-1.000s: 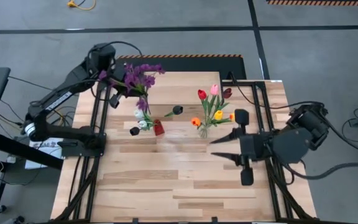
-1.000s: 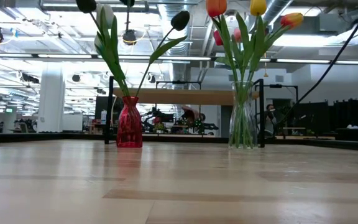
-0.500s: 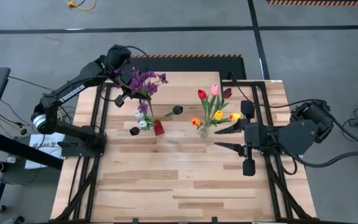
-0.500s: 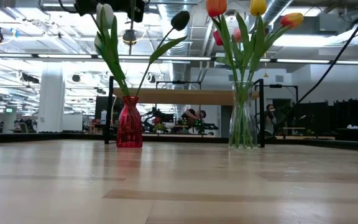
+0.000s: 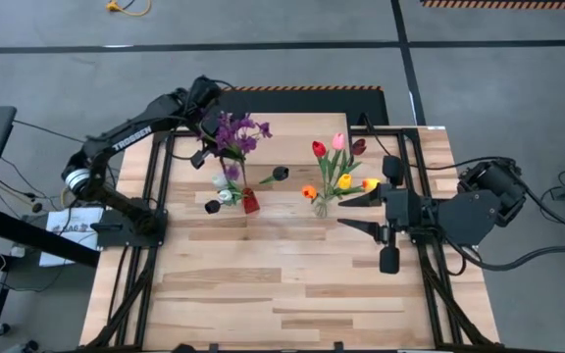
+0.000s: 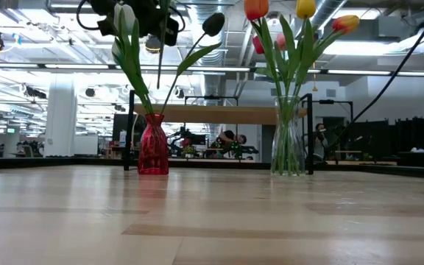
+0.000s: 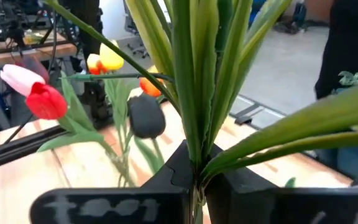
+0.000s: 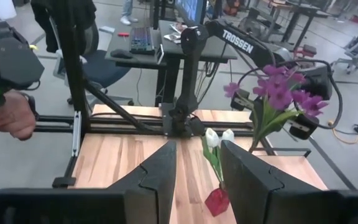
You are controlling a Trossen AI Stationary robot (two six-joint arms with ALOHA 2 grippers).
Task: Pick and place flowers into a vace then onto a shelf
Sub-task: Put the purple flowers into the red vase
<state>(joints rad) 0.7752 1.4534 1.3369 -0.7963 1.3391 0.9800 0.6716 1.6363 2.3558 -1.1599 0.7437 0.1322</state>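
A leafy purple-blossom sprig (image 5: 235,132) is in the air over the table's far left, with my left gripper (image 5: 212,145) shut on it. Just nearer stands a red vase (image 5: 250,203) holding white and black tulips. A clear vase (image 5: 320,207) holds red, pink, orange and yellow tulips. My right gripper (image 5: 349,216) is open beside the clear vase, toward the table's right, with nothing between its fingers. In the low view the shelf (image 6: 219,114) stands behind both vases. My left gripper pinches the sprig's stem between its two fingers, just below where the long green leaves spread (image 7: 196,165). The fingers (image 7: 235,186) reach about level and lie across the stem. The sprig is lifted clear, blossoms up, and its thin bare stem (image 6: 159,66) hangs above the red vase (image 6: 153,145).
Black frame rails run along the table's left (image 5: 150,196) and right (image 5: 410,167) sides. The near half of the plank tabletop (image 5: 282,294) holds no objects. A person's hand (image 8: 11,115) shows beyond the table's near side.
My left gripper has carried the sprig toward the table's right and down, closer to the red vase, rolling as it went. In the low view it has come into the picture from above. My right gripper has turned a little and stayed open.
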